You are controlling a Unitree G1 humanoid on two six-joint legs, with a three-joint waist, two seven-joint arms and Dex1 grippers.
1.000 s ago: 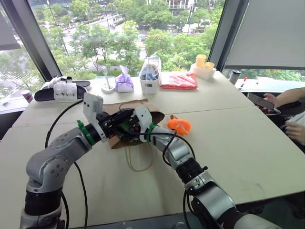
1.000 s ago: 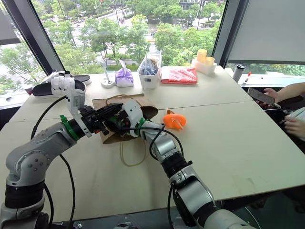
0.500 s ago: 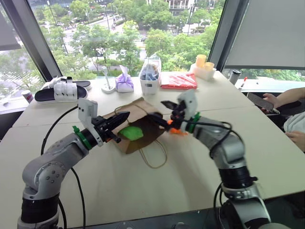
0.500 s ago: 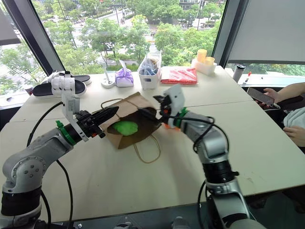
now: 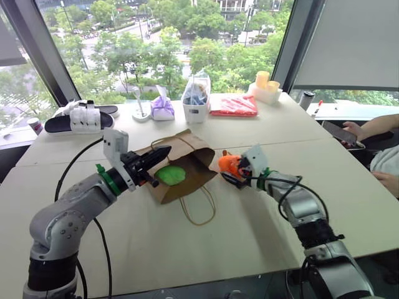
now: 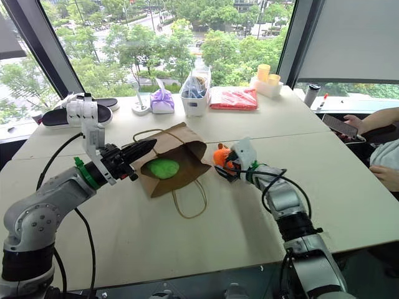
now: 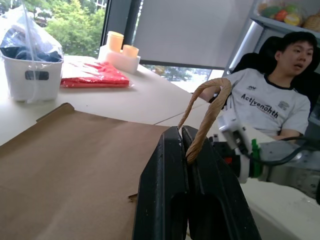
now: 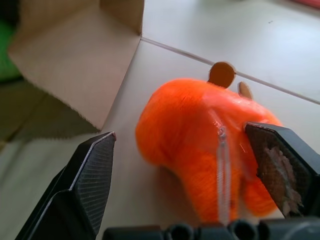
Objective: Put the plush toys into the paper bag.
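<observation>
One plush toy, the lime green one (image 6: 163, 167), already lies inside the paper bag (image 6: 181, 146), which you see near the centre of the frame with its mouth facing you. Your left pincer (image 7: 189, 145) is pressed together on one twisted handle (image 7: 209, 107) of the bag and holds that edge up. The second handle loop (image 6: 189, 204) lies flat on the table (image 6: 206, 243), below the bag. The orange plush toy (image 8: 200, 140) sits on the table just to the right of the bag mouth, outside it. Your right pincer (image 5: 235, 174) is spread wide, with one finger on each side of the orange toy; I cannot tell if the fingers touch it.

At the upper middle of the frame, well apart from the bag, stand a white container with blue items (image 6: 196, 99), a small purple pouch (image 6: 162, 100) and a red flat packet (image 6: 234, 98). A person's arm (image 6: 380, 118) rests at the right edge.
</observation>
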